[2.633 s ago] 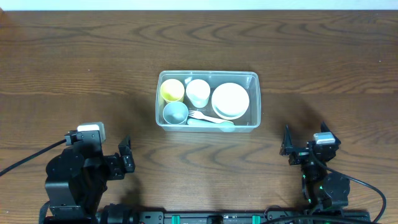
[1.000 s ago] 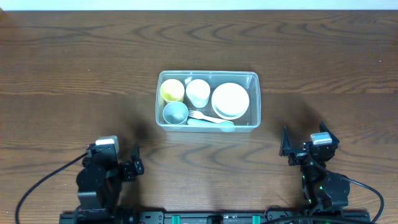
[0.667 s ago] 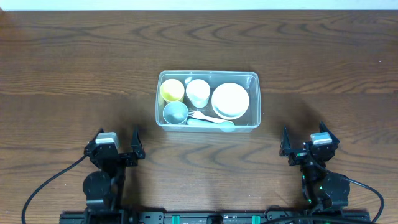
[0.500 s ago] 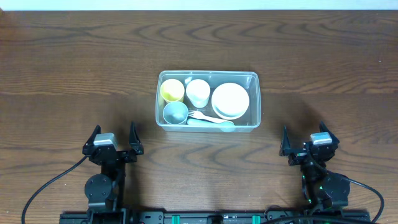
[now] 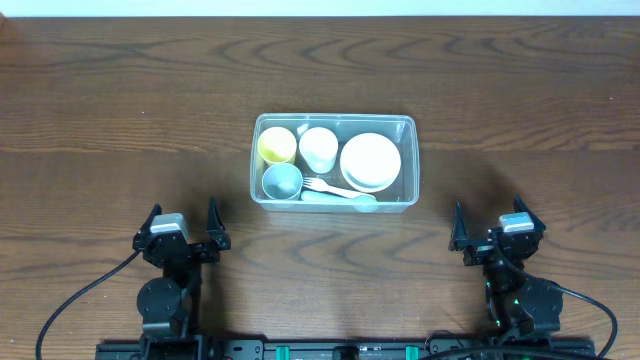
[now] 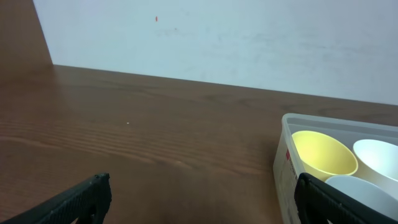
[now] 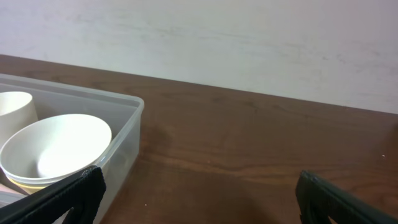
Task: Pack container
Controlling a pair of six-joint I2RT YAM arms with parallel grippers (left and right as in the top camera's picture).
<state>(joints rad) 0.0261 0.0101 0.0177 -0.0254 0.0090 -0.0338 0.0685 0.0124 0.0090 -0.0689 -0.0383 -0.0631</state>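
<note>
Since the earlier shot, left claw (image 5: 182, 213) has swung round and squared up, now pointing straight up the bench (image 5: 120, 100); fingers apart, nothing between them. Meanwhile right claw (image 5: 488, 214) hasn't shifted, also spread wide and empty. Both face the container (image 5: 333, 118), which sits mid-bench, well apart from either: forward-right of left claw, forward-left of right claw. Left wrist view catches its left end at the frame's right edge; right wrist view catches its right end at the frame's left edge. Inside: yellow cup (image 5: 277, 146), white cup (image 5: 318, 148), white bowl (image 5: 370, 161), blue cup (image 5: 282, 181), pale fork (image 5: 335, 190) along the near wall.
</note>
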